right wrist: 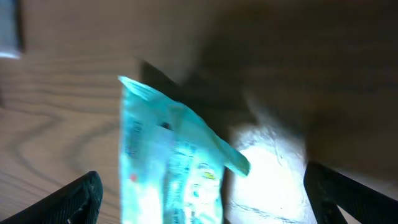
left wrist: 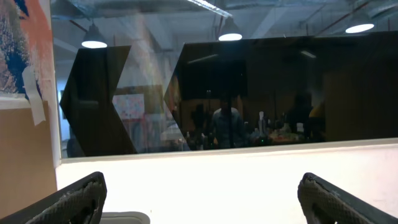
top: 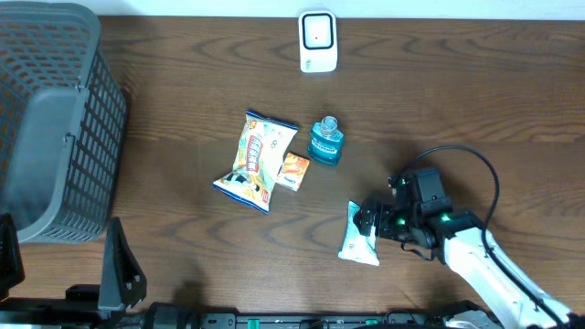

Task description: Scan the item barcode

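Right gripper, jaws spread wide, is hovering over the teal packet at lower centre, its long axis up-down; left gripper, also spread, is sitting far off.

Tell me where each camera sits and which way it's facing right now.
Overhead: above the table, looking straight down; right arm at lower right.
Left wrist: faces level at a dark window; the open left end effector frames the bottom corners.
Right wrist: facing down at the teal packet; the open right end effector straddles it.
Shared: overhead and right wrist both show that packet.
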